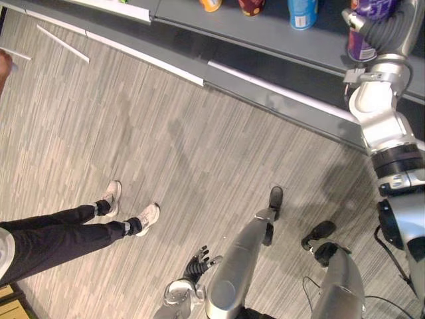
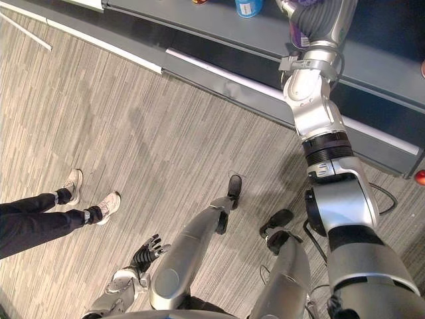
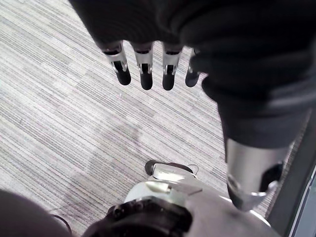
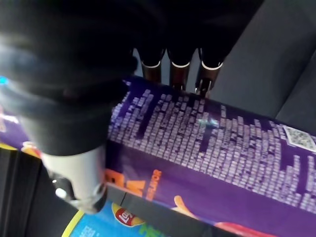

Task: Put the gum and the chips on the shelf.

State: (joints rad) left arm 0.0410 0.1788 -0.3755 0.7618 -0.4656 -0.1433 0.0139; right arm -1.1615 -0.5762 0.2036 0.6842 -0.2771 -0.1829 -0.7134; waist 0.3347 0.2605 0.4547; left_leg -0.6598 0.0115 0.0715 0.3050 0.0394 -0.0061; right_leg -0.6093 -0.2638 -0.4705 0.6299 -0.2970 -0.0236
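Right wrist view gives you the clearest read: your right hand (image 4: 180, 69) is curled round the purple chips can (image 4: 222, 148), fingers over its far side and the thumb on the near side, and the hand is already opening to let the can go. The can's long axis runs across the fingers.

From the head camera, that arm is stretched up and forward to the grey shelf (image 1: 265, 30), and the can sits in the hand over the shelf board, roughly upright. You cannot tell whether its base already touches the board. That is the relation your next move turns on: the board lies straight below the can's lower end, so I would judge no more lowering, just a further opening of the fingers to leave the can on the board.

A blue can (image 1: 302, 13) stands on the shelf to the left, near but apart.

Your left hand (image 3: 145, 69) hangs low by your side over the floor (image 1: 166, 133), fingers relaxed and holding nothing. A person (image 1: 66, 229) stands on the left, well apart from the shelf.
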